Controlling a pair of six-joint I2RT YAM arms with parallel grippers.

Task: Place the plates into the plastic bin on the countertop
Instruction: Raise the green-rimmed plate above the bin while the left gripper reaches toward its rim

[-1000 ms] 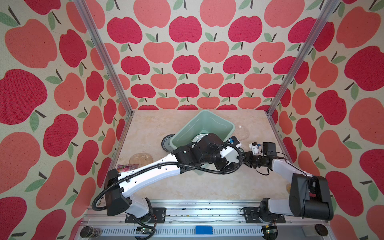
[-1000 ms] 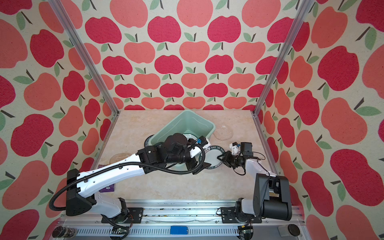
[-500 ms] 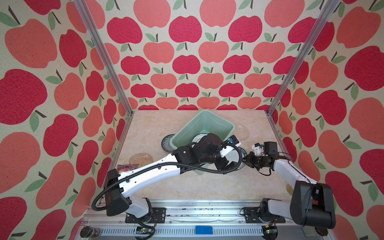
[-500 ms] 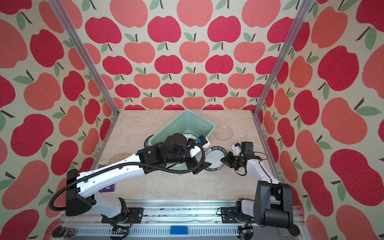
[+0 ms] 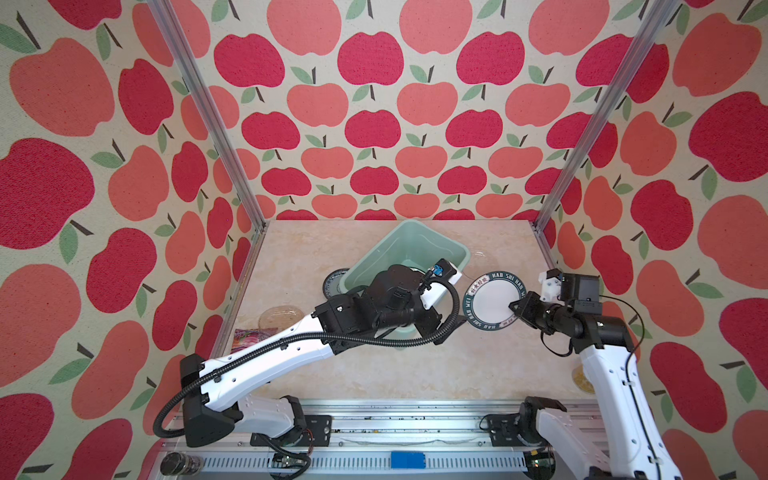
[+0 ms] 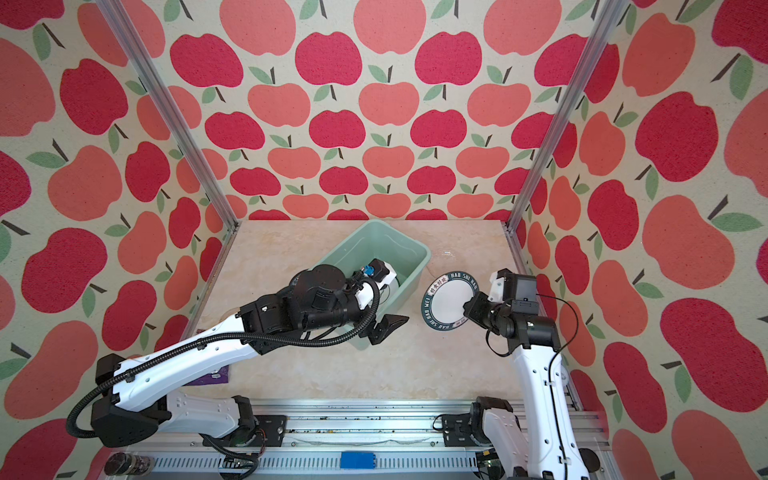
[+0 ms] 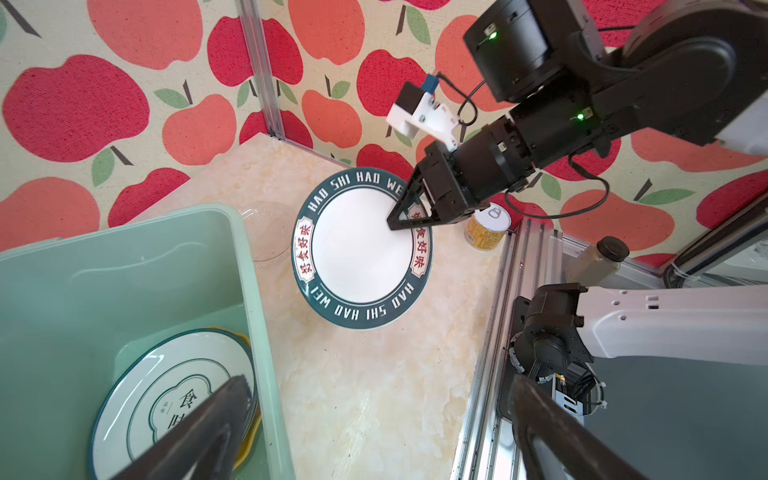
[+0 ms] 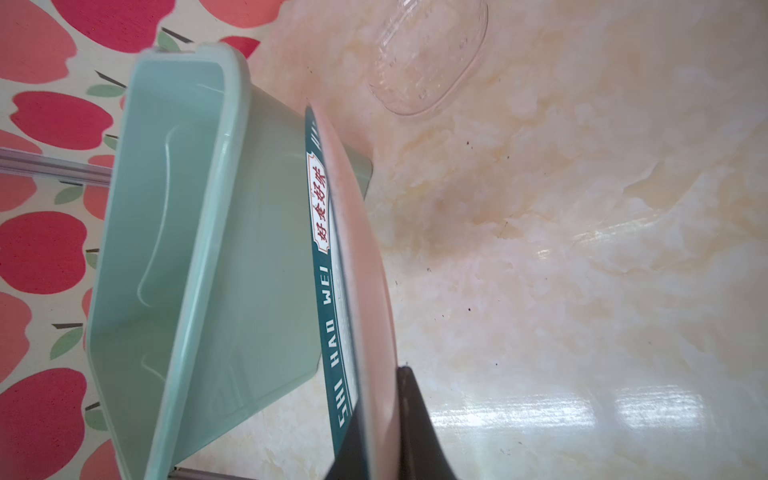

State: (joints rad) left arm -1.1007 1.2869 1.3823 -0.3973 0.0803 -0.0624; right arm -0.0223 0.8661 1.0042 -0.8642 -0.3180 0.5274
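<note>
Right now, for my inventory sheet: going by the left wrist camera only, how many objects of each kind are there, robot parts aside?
Plates: 4 (lettered plate, emblem plate, yellow plate, clear glass plate)
Plastic bin: 1
Can: 1
Total: 6

A glossy, marble-look finish is shown by the worktop (image 5: pixel 374 365). Smooth satin plastic is seen on the plastic bin (image 5: pixel 411 245), shiny glaze on the lettered plate (image 5: pixel 492 301), and brushed metal on the front rail (image 5: pixel 415 409).
</note>
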